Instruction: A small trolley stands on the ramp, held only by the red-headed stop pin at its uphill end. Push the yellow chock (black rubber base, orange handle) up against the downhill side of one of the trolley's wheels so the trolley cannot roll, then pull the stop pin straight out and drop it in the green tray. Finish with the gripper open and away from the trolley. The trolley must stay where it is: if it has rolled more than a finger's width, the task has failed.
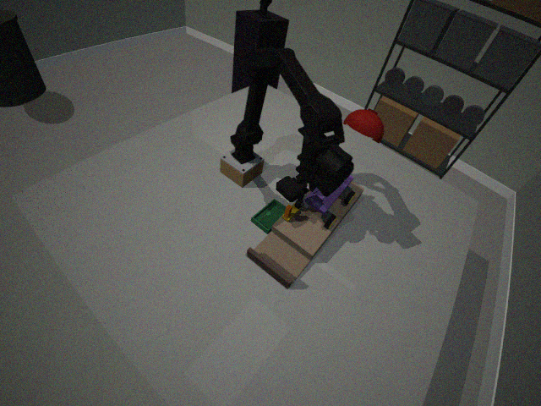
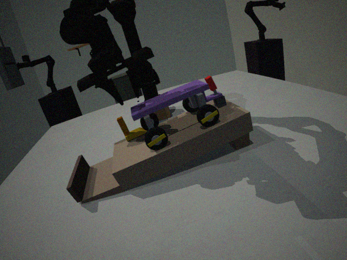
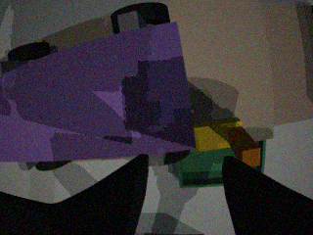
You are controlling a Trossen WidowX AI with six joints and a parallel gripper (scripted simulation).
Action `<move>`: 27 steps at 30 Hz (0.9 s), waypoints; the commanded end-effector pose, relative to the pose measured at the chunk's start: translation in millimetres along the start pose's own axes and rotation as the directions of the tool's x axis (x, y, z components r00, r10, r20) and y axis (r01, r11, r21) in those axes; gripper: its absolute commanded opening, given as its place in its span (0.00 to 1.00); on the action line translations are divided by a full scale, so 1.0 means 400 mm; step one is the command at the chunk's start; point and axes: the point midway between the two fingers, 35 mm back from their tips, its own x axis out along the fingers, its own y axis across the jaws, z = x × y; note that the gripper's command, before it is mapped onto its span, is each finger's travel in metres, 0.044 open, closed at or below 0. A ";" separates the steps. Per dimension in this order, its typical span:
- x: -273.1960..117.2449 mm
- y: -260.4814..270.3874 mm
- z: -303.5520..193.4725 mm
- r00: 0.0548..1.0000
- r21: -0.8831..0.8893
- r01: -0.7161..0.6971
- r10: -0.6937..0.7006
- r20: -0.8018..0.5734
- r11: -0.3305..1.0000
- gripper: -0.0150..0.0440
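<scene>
The purple trolley stands on the ramp. The red-headed stop pin is upright in its uphill end. The yellow chock, its orange handle up, lies on the ramp at the downhill side of the far downhill wheel; a hairline gap cannot be ruled out. My gripper is open and empty, above and apart from the chock, near the trolley's downhill end. The green tray is beside the ramp.
The trolley's raised deck is close to my fingers. A dark end stop crosses the ramp's low end. The arm's wooden base block stands behind the tray. A shelf rack and other arms are in the background.
</scene>
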 end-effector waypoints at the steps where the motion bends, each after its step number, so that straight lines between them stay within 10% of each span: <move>1: -0.005 0.047 0.011 1.000 0.135 -0.020 0.020 0.003 0.991 0.58; 27: -0.015 0.362 -0.005 0.990 0.884 -0.008 0.125 -0.057 0.468 0.58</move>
